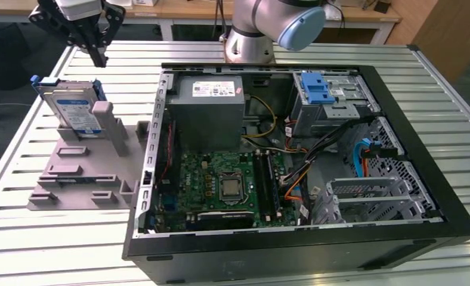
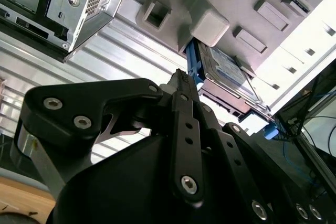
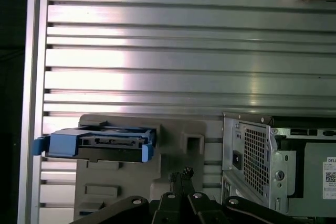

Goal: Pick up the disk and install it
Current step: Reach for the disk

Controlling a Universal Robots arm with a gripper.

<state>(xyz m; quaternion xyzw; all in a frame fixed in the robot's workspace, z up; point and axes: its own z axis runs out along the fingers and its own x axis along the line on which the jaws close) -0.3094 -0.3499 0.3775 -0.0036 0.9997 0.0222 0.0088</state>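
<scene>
- In the exterior view the gripper, fingers closed on nothing, hangs at the disk's one o'clock.
- The disk stands upright in a grey holder, with the computer case at its three o'clock.

Open computer case on slatted table; motherboard, grey power supply inside. Grey fixture on exterior view's left.
</scene>
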